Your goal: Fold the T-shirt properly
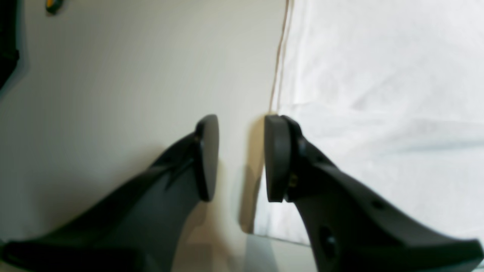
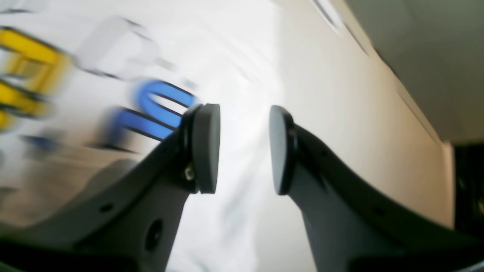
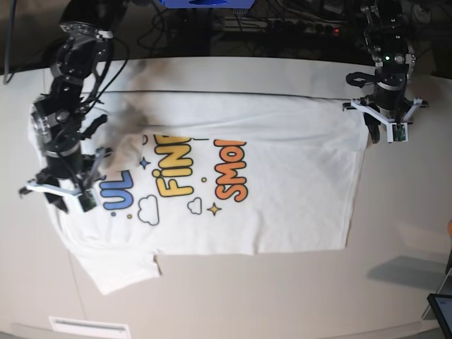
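The T-shirt (image 3: 233, 176) lies partly folded, its far side turned over part of the print, across the middle of the pale table (image 3: 395, 282) in the base view. At frame left, the right gripper (image 2: 244, 149) hangs over the blue lettering, jaws parted and holding nothing. At upper right, the left gripper (image 1: 240, 158) sits at the shirt's edge, jaws apart and empty. Dark cables and equipment (image 3: 282, 25) crowd the top edge. The right wrist view is badly blurred.
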`<state>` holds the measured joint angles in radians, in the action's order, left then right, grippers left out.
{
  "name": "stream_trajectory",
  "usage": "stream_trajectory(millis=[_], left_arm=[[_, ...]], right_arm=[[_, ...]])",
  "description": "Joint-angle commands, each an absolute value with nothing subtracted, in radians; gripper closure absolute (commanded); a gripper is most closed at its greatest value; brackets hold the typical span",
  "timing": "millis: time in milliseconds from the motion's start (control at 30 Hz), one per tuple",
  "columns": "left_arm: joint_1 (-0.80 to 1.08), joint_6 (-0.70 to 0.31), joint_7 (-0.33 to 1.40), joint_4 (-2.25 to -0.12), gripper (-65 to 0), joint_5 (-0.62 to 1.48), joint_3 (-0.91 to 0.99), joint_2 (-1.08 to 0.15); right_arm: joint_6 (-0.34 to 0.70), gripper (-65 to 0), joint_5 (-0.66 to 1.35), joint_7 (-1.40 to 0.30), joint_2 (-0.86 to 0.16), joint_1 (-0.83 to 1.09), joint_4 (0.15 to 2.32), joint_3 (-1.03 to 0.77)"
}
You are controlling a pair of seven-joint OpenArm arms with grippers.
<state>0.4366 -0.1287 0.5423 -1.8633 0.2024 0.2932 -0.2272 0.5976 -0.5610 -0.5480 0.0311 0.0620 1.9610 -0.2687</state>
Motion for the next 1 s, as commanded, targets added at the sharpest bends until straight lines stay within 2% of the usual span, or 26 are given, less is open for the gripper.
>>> stream_trajectory(millis=[0,133,333,467,700,867,967], left_arm=[[0.433,-0.120,0.516,-1.882,-20.5,0.202,0.303,-0.243],[0.394,-0.120,0.522,-1.880,-20.5,0.202,0.352,-0.240],[0.328,-0.120,0.524,-1.879,-20.8,0.202,0.371,-0.271],[0.308,-0.120,0.533,-1.877,-21.0,0.202,0.360,-0.297],[0.119,-0.133,0.771,-1.805,-21.2,0.205,0.360,-0.298],[-0.004,-0.306,0.829,-1.693,-21.2,0.202,0.360,-0.349],[-0.073,-0.355,0.826,-1.620,-21.2,0.200,0.360,-0.366]], right_arm=[[0.598,-21.0,-0.549,-0.529,0.015,0.054,1.974,-0.298],[0.696,-21.0,-0.496,-0.538,-0.013,0.051,1.957,-0.384],[0.698,-21.0,-0.429,-0.765,-0.044,-0.105,1.920,-0.466],[0.698,-21.0,-0.429,-0.816,-0.071,-0.205,1.854,-0.464],[0.698,-21.6,-0.406,-0.860,-0.120,-0.343,1.606,-0.455],[0.698,-21.6,-0.354,-0.868,-0.160,-0.389,1.512,-0.420],[0.698,-21.6,-0.354,-0.860,-0.160,-0.421,1.468,-0.421]])
